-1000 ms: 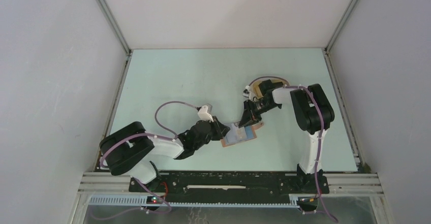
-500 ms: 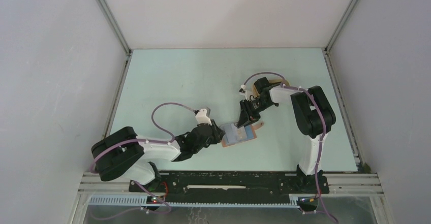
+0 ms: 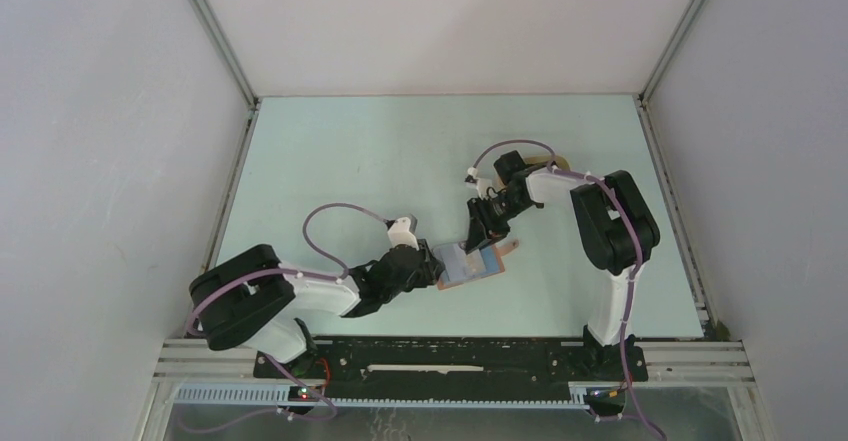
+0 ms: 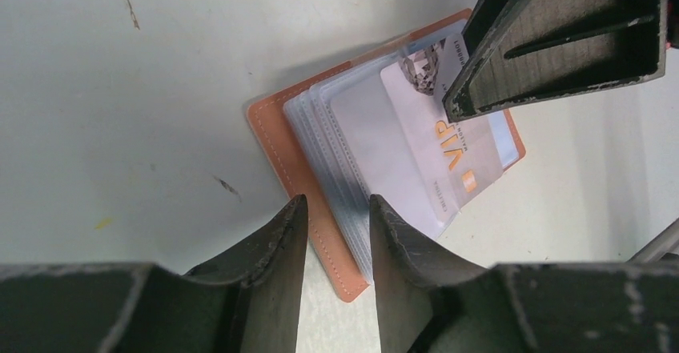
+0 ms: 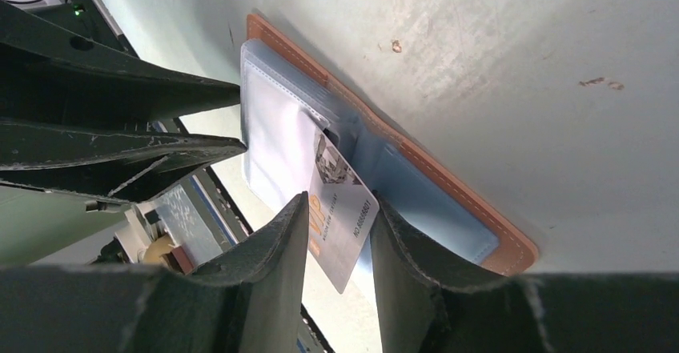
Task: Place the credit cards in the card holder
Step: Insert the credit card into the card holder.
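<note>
The holder (image 3: 478,264) is lying open on the worktop (image 3: 350,161), with a card (image 4: 448,141) sitting partly in it. The left tool (image 3: 432,264) is sitting at its 9 o'clock, the right tool (image 3: 478,235) at 12 o'clock, flanking the card.

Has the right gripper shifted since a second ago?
Hardly. In the top view the right gripper has turned a little, but its fingers are still over the card holder, which has barely moved.

Your left gripper (image 4: 335,241) slants to the right, its fingers a narrow gap apart. Just ahead of it, your right gripper (image 5: 336,241) tilts toward it, fingers slightly parted; any grip is unclear.
</note>
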Robot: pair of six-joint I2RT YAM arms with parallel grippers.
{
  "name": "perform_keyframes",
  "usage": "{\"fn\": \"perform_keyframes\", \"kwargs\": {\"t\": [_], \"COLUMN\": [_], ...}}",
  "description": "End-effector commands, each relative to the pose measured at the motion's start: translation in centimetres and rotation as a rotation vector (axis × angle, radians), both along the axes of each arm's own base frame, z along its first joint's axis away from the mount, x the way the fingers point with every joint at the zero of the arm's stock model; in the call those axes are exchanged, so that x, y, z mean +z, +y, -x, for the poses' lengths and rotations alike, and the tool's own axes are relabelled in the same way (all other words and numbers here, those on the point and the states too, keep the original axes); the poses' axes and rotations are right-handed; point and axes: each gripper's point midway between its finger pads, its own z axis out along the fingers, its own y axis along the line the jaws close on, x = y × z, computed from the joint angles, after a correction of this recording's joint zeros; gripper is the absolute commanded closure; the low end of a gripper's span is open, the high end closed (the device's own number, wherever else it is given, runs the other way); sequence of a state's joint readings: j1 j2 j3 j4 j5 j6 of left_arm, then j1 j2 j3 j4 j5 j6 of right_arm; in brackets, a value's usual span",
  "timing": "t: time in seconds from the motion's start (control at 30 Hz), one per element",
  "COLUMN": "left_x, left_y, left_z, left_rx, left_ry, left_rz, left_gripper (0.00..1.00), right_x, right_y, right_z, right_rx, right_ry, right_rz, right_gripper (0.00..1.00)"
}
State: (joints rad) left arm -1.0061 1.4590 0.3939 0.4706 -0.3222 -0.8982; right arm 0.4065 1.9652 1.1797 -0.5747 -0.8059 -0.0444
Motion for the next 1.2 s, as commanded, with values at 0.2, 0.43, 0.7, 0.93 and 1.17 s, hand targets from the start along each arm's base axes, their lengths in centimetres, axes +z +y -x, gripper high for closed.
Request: {"fn": "perform_keyframes", "kwargs": {"t": [0.2,0.43,0.7,0.93,1.17], "left_x": [0.8,0.7,0.8,1.0,1.1], "left_y": [-2.3,-2.2,-2.0,-2.2,-2.4], "left_z": [-0.3,-0.4,-0.3,-0.2,-0.1], "left_rx": [-0.047,-0.038,-0.036,-0.05,-0.061], "left_ry": [-0.01,-0.009,-0.016,-0.024,-0.024], "left_rz": [0.046,0.048,0.068,0.081,0.095], "left_gripper": [0.65,0.66,0.67,0.67,0.68], "right_x": [0.2,0.7,0.9,0.8,1.3], "right_y": [1.7,1.2,0.0,-0.4,-0.7], "right_z": [1.1,0.6,0.2,0.5,0.0], "right_rx": [0.034,0.067,0.1,0.12,0.124], "right_ry": [0.062,-0.032,-0.097,-0.103,-0.151], "right_rz": [-0.06,0.002,0.061,0.085,0.116], "right_gripper": [0.57,0.53,0.46,0.43,0.41]}}
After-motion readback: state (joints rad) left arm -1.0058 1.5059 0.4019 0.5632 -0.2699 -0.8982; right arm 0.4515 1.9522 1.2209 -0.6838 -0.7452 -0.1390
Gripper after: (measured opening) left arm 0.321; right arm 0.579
